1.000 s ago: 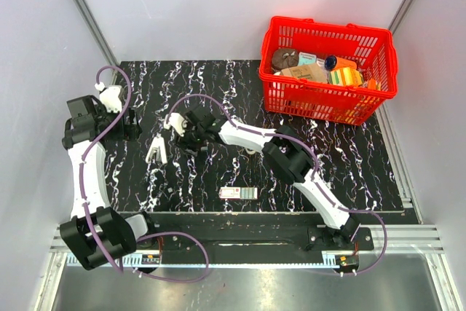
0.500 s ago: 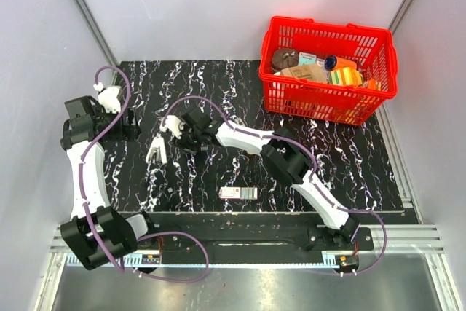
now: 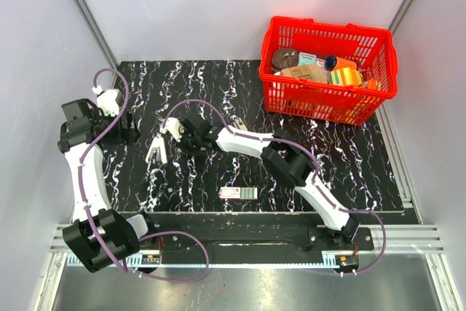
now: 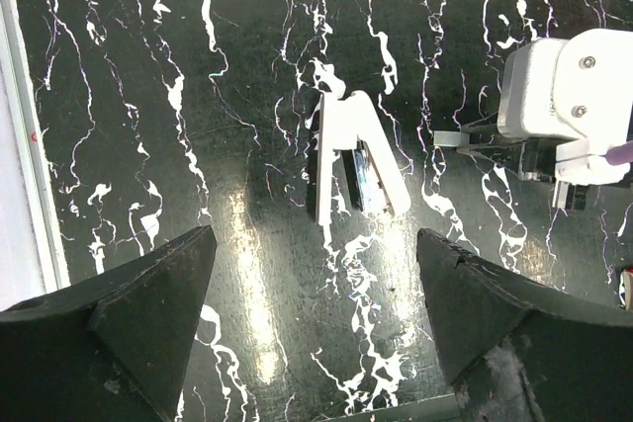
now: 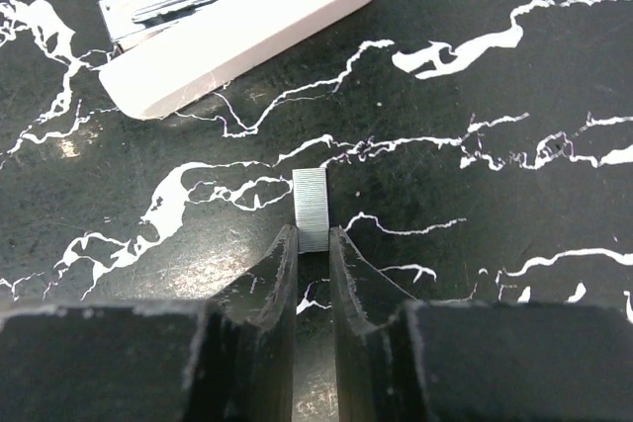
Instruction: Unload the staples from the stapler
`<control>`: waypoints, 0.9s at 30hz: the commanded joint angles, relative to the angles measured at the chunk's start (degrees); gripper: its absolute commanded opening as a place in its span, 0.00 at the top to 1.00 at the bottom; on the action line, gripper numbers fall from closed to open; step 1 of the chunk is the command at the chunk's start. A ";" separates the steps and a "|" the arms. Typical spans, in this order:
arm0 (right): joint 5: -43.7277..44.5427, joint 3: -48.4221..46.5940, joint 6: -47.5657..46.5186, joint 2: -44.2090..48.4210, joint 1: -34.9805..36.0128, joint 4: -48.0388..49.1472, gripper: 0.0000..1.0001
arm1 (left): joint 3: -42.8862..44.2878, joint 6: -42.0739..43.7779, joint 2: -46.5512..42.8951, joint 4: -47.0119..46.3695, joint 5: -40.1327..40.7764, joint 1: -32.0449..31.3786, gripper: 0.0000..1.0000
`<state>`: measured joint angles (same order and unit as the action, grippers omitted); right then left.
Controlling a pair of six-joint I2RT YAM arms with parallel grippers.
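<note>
The white stapler [image 3: 156, 149] lies open in a narrow V on the black marbled table; it also shows in the left wrist view [image 4: 341, 150] and at the top of the right wrist view [image 5: 247, 22]. A short grey strip of staples [image 5: 312, 210] lies on the table just short of the stapler. My right gripper [image 5: 312, 236] is down at the table, its two fingertips pressed against the near end of the strip, one on each side. My left gripper [image 4: 316, 244] hovers wide open to the stapler's left, holding nothing.
A red basket [image 3: 328, 111] full of assorted items stands at the back right. A small labelled box [image 3: 239, 193] lies near the table's front edge. The right arm's white wrist [image 4: 564, 96] is close to the stapler's right side.
My right gripper has slid left towards the stapler and its jaws have closed in onto the staple strip. The left arm has shifted only slightly.
</note>
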<state>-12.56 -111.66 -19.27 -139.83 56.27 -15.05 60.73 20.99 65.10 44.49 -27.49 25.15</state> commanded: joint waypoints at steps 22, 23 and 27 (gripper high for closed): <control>18.36 21.48 22.43 11.42 3.41 2.48 0.47 | 1.41 3.35 -3.84 3.41 -4.24 0.78 0.01; 18.53 21.05 22.34 11.25 3.41 2.31 0.47 | 1.58 3.35 -3.75 3.58 -4.24 0.78 0.01; 18.53 18.41 21.55 10.37 3.41 1.43 0.50 | 1.67 3.53 -4.45 3.94 -4.33 0.78 0.01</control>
<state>5.43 -91.44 1.45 -127.79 59.05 -7.86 60.80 23.59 62.02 48.45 -29.58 25.56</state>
